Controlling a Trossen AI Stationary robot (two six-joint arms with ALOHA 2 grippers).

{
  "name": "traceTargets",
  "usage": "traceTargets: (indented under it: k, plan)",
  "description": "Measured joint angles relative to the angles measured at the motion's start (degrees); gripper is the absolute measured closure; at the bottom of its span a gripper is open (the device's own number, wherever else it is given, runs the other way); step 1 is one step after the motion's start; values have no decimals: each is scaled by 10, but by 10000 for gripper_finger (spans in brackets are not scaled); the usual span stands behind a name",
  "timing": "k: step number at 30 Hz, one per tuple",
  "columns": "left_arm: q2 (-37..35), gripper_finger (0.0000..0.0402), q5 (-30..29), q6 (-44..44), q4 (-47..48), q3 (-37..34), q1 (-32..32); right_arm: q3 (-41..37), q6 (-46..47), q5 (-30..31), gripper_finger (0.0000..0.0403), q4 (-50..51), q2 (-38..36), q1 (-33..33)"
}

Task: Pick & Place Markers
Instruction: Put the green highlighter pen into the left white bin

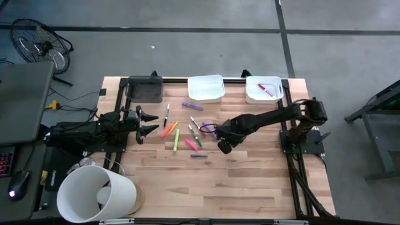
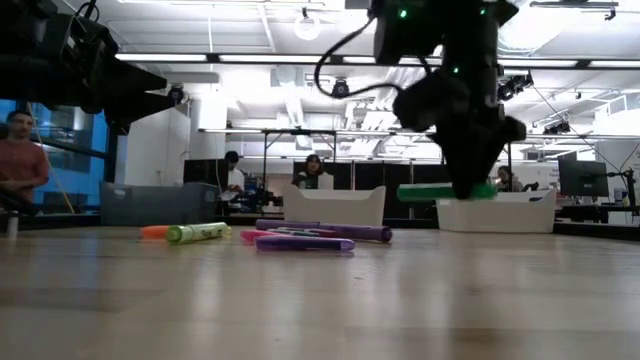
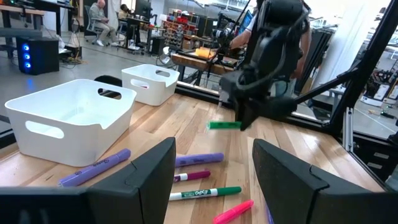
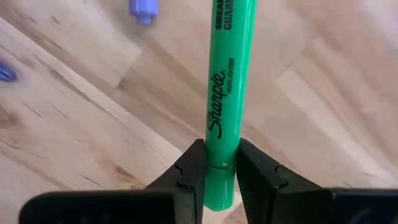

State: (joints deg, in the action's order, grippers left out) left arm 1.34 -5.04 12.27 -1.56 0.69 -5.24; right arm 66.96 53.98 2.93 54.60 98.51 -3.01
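One green highlighter [image 4: 224, 93] clamped in right gripper [image 4: 221, 168]; left gripper [image 3: 211, 180] spread; two white trays [image 1: 206, 89]

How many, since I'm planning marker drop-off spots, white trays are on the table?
2. One white tray sits midway along the table edge at the high view's top; the other tray is at that edge's right corner, holding a red marker. None seems hidden.

Right gripper [image 3: 244, 121] clamps a green marker [image 3: 224, 125] above the table [image 3: 292, 140]; left gripper [image 3: 211, 180] spread.
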Motion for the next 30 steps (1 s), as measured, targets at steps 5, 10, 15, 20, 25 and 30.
traceTargets:
  k: [5, 10, 15, 20, 25, 30]
  plan:
    - [0, 190, 0, 0, 0, 0, 0, 1, -1, 17, 335, -14, -58, 23]
    - [0, 190, 0, 0, 0, 0, 0, 1, -33, 21, 335, -38, -102, 57]
    - [0, 190, 0, 0, 0, 0, 0, 2, -75, 16, 336, -61, -127, 90]
    - [0, 190, 0, 0, 0, 0, 0, 23, -129, 4, 335, -71, -129, 132]
    - [0, 190, 0, 0, 0, 0, 0, 56, -231, 23, 336, -73, -129, 171]
    - [0, 190, 0, 0, 0, 0, 0, 102, -357, 62, 333, -61, -108, 207]
